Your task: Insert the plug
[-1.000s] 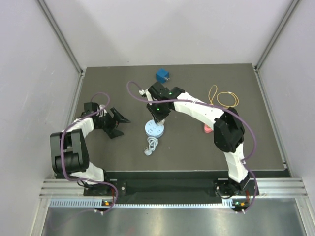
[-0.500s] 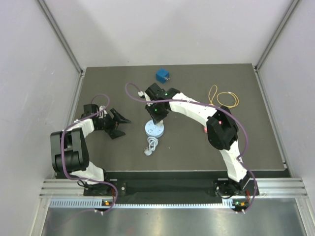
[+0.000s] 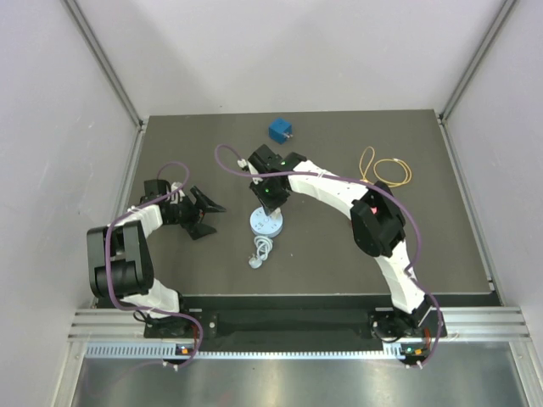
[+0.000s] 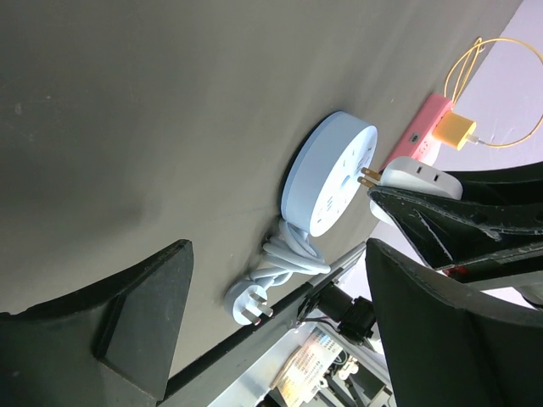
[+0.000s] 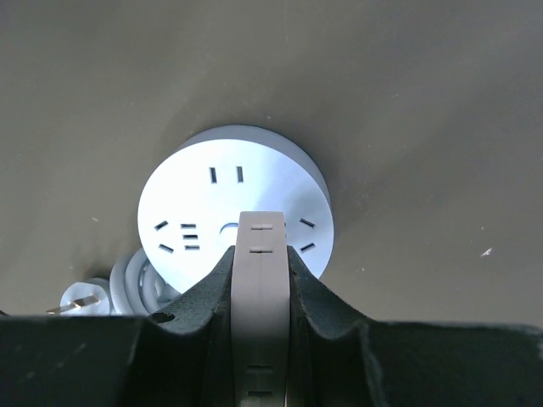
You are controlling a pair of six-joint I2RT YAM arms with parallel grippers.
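A round pale-blue socket hub [image 3: 265, 224] lies flat mid-table, its slots facing up [image 5: 233, 199]. My right gripper [image 3: 270, 197] hovers just above it, shut on a white plug [image 5: 261, 280]. In the left wrist view the white plug [image 4: 416, 176] points its brass prongs [image 4: 367, 176] at the hub's face [image 4: 331, 174], very near it; I cannot tell if they touch. My left gripper [image 3: 206, 217] rests to the left of the hub, open and empty [image 4: 276, 254].
The hub's coiled white cord with its own plug [image 4: 250, 305] lies on the near side of it [image 3: 260, 251]. A blue cube [image 3: 281, 130] sits at the back. A yellow cable loop [image 3: 386, 170] and a pink strip with a yellow adapter [image 4: 424, 136] lie right.
My right arm has swung its elbow leftward and the gripper with the white plug has come down and edged slightly left over the hub. The left gripper has stayed put.
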